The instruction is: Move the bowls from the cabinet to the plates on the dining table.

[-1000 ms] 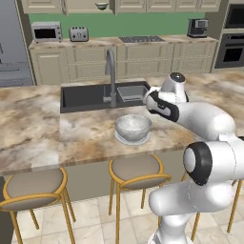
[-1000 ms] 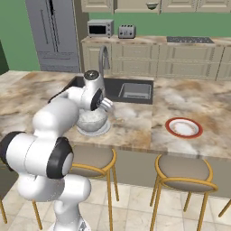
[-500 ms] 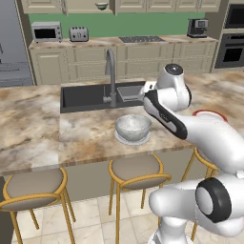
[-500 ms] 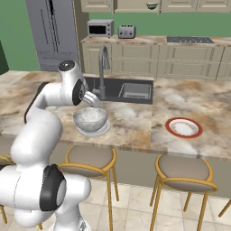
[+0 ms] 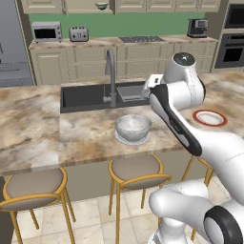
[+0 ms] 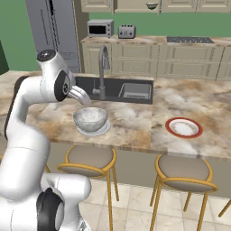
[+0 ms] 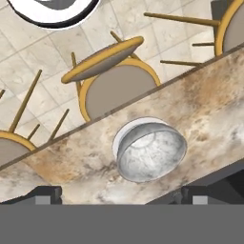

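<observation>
We see a microwave [image 5: 45, 32] and a toaster [image 5: 78, 34] side by side on the back bench, a hob [image 5: 137, 39] to their right, then a dark coffee machine [image 5: 197, 27] and wall ovens [image 5: 233, 35].

Speckled silvery-grey bowl [image 5: 133, 126] sitting on a white plate [image 5: 125, 139]; beside it, mottled beige-brown marble table [image 5: 81, 136] showing a red-rimmed white plate [image 5: 209, 117] and dark sink [image 5: 86, 98].

Home kitchen: island sink [image 5: 90, 97], tap [image 5: 110, 76], microwave [image 5: 46, 32], toaster [image 5: 78, 34], stools [image 5: 136, 171].
</observation>
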